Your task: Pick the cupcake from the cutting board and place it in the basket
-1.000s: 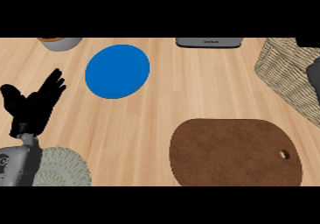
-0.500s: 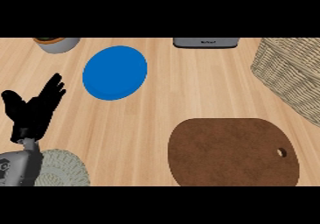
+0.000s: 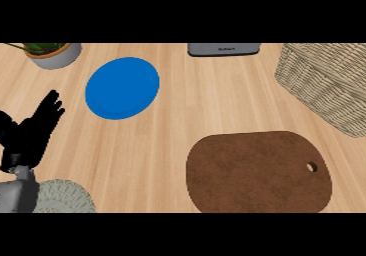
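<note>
Brown cutting board (image 3: 260,172) bare; left robot hand (image 3: 27,132) spread; basket (image 3: 333,82) upper right.

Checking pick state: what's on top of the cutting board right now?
Nothing shows on the brown cutting board; no cupcake anywhere in view. The basket interior is hidden by its wall, and the right hand is out of view.

— What's that on the wooden counter (image 3: 215,110), over to the left?

— A blue plate (image 3: 122,88), lying flat. Behind it, at the far corner, a grey pot (image 3: 57,56) with a green plant (image 3: 40,47) in it.

— And at the back edge?

— Some grey appliance (image 3: 224,49), only its front showing. Down in the near-left corner there's a round woven thing (image 3: 64,197), pale, partly hidden.
</note>
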